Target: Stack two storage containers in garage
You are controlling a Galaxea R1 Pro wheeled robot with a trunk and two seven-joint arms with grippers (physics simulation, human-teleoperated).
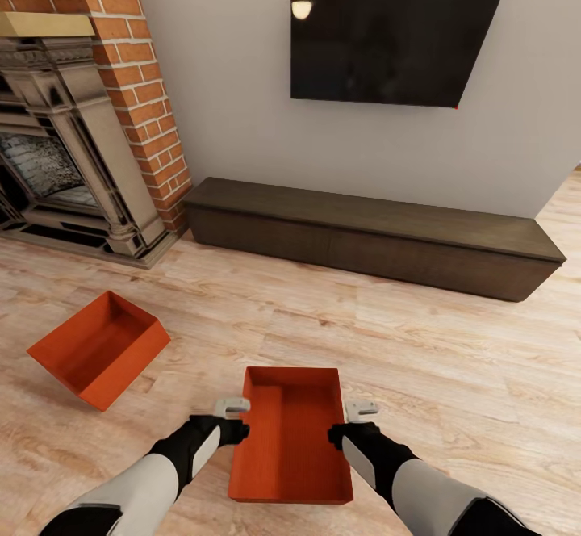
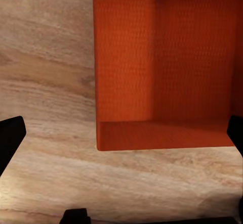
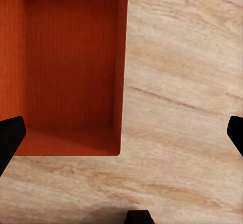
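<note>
Two orange-red storage containers lie on the light wood floor of the living room. One container (image 1: 290,431) (image 2: 162,67) (image 3: 71,67) sits straight ahead between my hands, open side up and empty. My left gripper (image 1: 236,427) (image 2: 121,138) is at its left long wall and my right gripper (image 1: 343,431) (image 3: 121,138) at its right long wall. Both are open, with dark fingertips (image 2: 10,138) (image 3: 10,138) spread wide in the wrist views. The other container (image 1: 101,348) lies further left, turned at an angle, apart from both grippers.
A brick fireplace (image 1: 73,157) stands at the far left. A long dark low cabinet (image 1: 379,237) runs along the back wall under a wall TV (image 1: 395,31). Wood-plank floor (image 1: 452,358) stretches to the right.
</note>
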